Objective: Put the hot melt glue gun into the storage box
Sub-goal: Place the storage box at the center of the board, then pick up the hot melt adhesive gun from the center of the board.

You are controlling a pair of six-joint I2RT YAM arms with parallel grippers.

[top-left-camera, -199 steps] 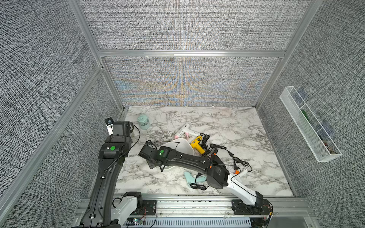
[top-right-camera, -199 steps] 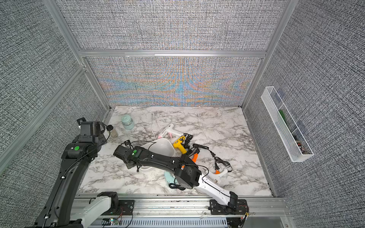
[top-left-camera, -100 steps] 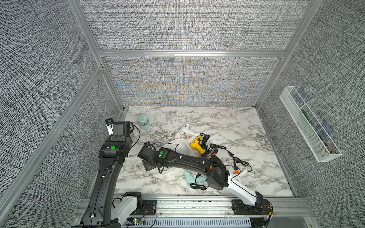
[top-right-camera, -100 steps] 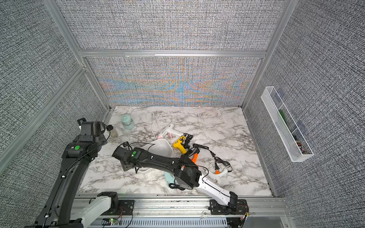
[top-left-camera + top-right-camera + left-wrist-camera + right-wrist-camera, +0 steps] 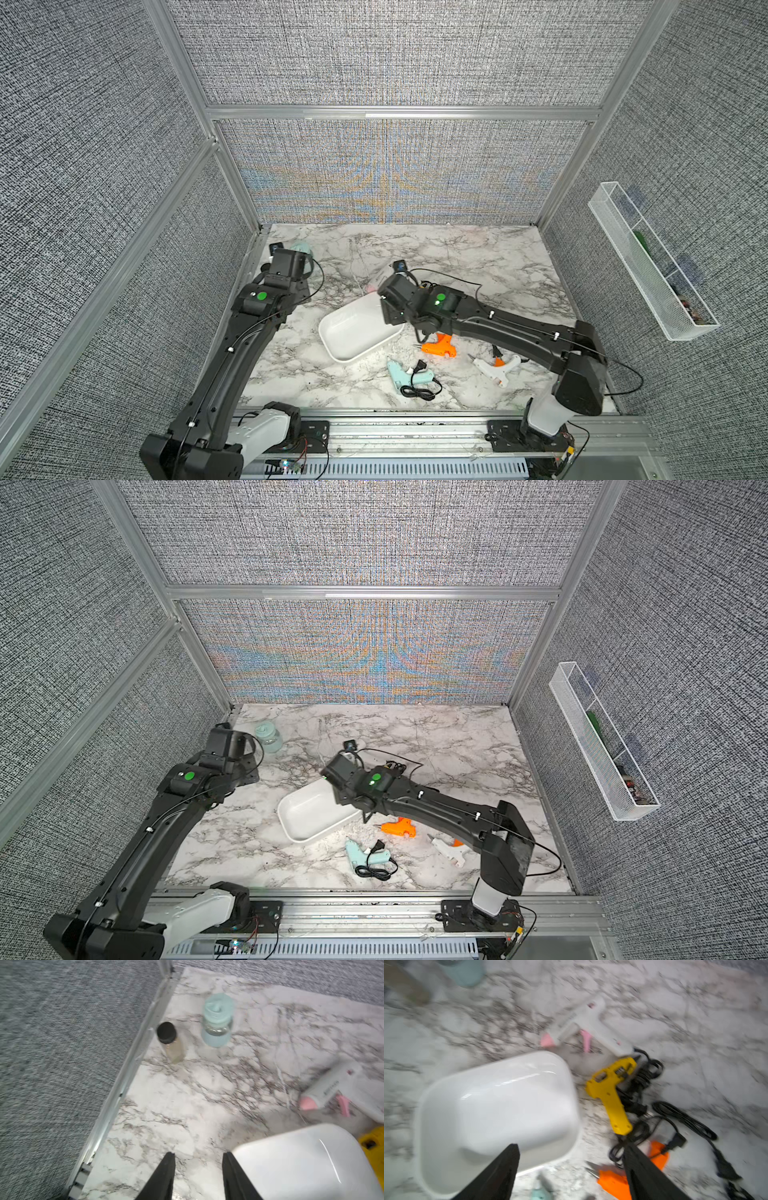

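Marble tabletop (image 5: 457, 257) between grey fabric walls carries the storage box (image 5: 353, 332), empty in both top views, with the right arm (image 5: 478, 320) reaching over its far corner. An orange glue gun (image 5: 440, 345), a mint glue gun (image 5: 397, 372) and a white glue gun (image 5: 492, 368) lie loose beside it, none inside. From the left wrist, the left gripper (image 5: 198, 1154) hangs released and empty near the box, clear of the work. From the right wrist, blurred, the right gripper (image 5: 571, 1146) is spread wide over the box's edge, holding nothing. The yellow glue gun (image 5: 610, 1093) lies just beside the box, its black cord (image 5: 645, 1076) bunched against it. I judge this the likeliest target: descend over the handle, square the jaws across it, close firmly, and lift high enough that the trailing cord clears the rim.
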